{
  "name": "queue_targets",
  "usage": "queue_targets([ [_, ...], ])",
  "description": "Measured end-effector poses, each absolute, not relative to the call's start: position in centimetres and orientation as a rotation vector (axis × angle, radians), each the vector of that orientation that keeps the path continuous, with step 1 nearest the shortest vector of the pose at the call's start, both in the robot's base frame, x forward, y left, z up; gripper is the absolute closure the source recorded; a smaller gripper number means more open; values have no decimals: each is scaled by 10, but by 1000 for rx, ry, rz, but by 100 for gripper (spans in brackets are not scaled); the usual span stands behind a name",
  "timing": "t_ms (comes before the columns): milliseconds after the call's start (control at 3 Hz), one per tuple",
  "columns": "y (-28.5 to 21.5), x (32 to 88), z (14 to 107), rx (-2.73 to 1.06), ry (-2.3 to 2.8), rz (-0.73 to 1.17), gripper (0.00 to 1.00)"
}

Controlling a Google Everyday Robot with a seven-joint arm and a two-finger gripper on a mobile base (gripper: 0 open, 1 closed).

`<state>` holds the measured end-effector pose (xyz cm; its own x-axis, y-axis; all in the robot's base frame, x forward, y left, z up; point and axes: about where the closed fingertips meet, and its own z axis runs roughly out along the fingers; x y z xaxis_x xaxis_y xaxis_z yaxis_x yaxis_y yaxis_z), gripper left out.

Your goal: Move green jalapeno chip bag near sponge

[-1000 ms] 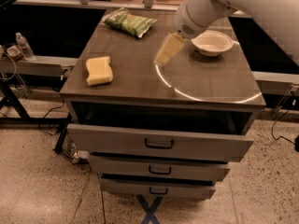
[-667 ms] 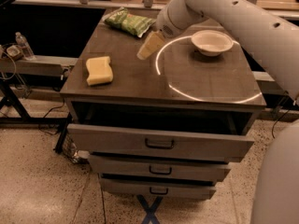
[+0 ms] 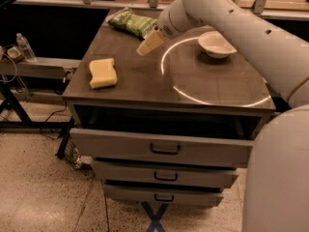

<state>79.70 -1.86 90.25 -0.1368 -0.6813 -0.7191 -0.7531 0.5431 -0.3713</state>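
The green jalapeno chip bag point(image 3: 131, 23) lies at the far left corner of the table top, shiny green with pale markings. The sponge point(image 3: 102, 72), a pale yellow block, lies near the table's left front edge. My gripper point(image 3: 148, 44) hangs over the table just in front of and to the right of the bag, its tan tip pointing down and to the left. It holds nothing that I can see. The white arm reaches in from the right.
A white round bowl point(image 3: 216, 43) stands at the back right of the dark table top point(image 3: 212, 81). The top drawer point(image 3: 164, 149) below is pulled out a little. A water bottle point(image 3: 25, 47) stands on a bench to the left.
My arm has swung left across the table, from beside the bowl to just in front of the chip bag. The bag, sponge and bowl have not moved.
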Motion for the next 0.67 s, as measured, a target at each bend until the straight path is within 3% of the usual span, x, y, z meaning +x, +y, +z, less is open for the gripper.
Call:
queue_targets([
  [667,-5,903,898,-884,1806,116,0],
])
